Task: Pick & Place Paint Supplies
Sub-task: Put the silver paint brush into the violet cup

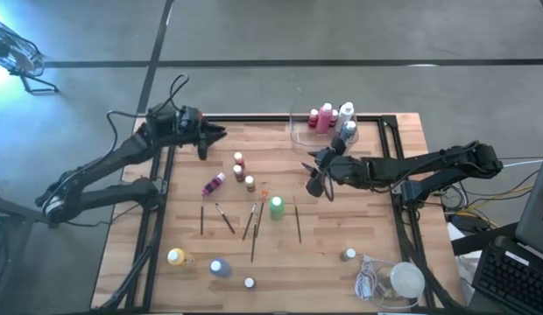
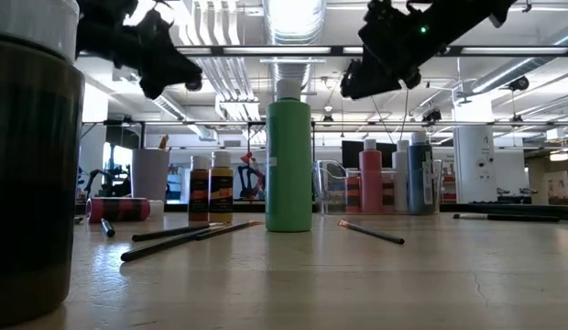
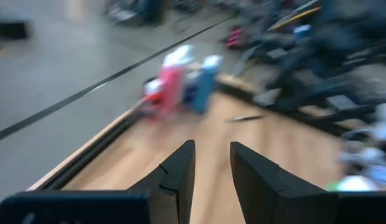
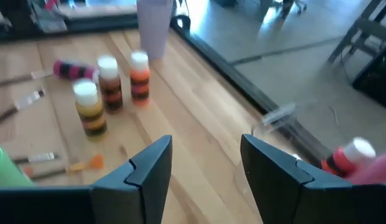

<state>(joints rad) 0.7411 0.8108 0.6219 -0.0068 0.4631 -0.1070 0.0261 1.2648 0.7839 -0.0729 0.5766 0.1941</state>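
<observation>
Paint bottles and thin brushes are spread over the wooden table. Three small bottles (image 1: 241, 171) stand left of centre, and a pink one (image 1: 214, 184) lies beside them. A green bottle (image 1: 276, 207) stands among several brushes (image 1: 251, 220). Pink, white and blue bottles (image 1: 333, 118) stand in the clear tray (image 1: 299, 131) at the far edge. My left gripper (image 3: 211, 146) hovers open over the table's far left (image 1: 219, 133), fingers a little apart, holding nothing. My right gripper (image 4: 205, 149) hangs open and holding nothing above the table (image 1: 317, 178), just near of the tray.
A pale purple cup (image 4: 152, 25) stands near the far left edge. Yellow (image 1: 176, 256), purple (image 1: 219, 268) and brown (image 1: 349, 255) bottles stand along the near side. A white round lump with a coiled cord (image 1: 394, 280) lies at the near right corner.
</observation>
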